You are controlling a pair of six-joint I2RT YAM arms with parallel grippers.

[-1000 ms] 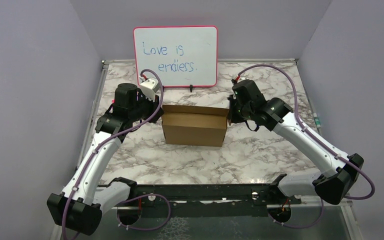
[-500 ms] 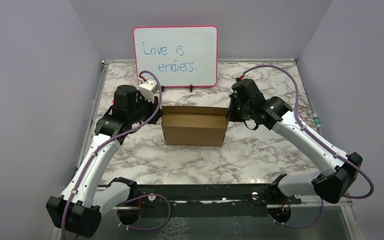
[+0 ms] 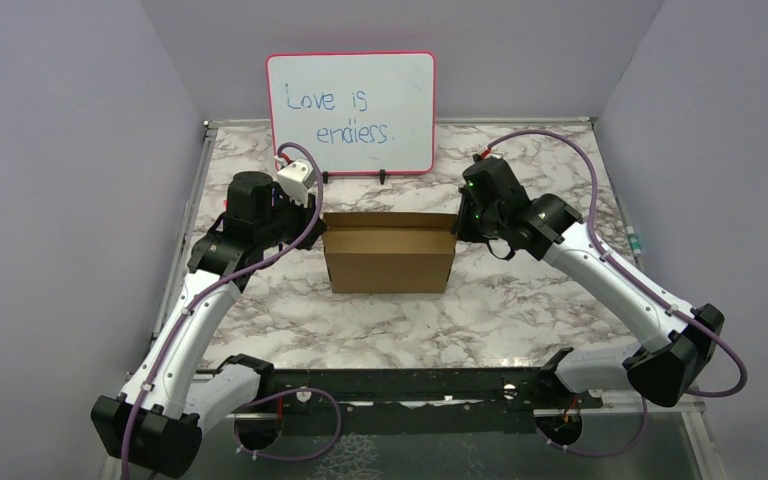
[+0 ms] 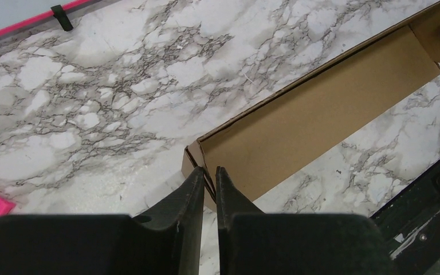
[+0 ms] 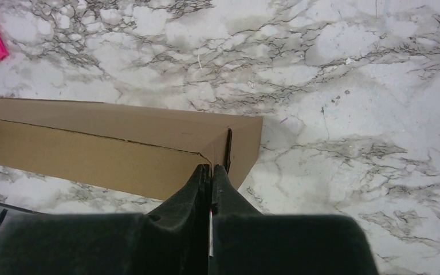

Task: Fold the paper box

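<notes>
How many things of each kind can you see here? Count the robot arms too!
Brown paper box: 1
Pink-framed whiteboard: 1
Robot arms: 2
Total: 4

The top view looks down from high behind the arm bases, facing the back wall, and takes in the whole table (image 3: 520,310) from far off. The left wrist view sits just behind the left claw (image 4: 208,171), looking steeply down along it, close to the marble. The right wrist view does likewise behind the right claw (image 5: 211,167). All three share the paper box (image 3: 388,262); each wrist view catches one end of it.
</notes>
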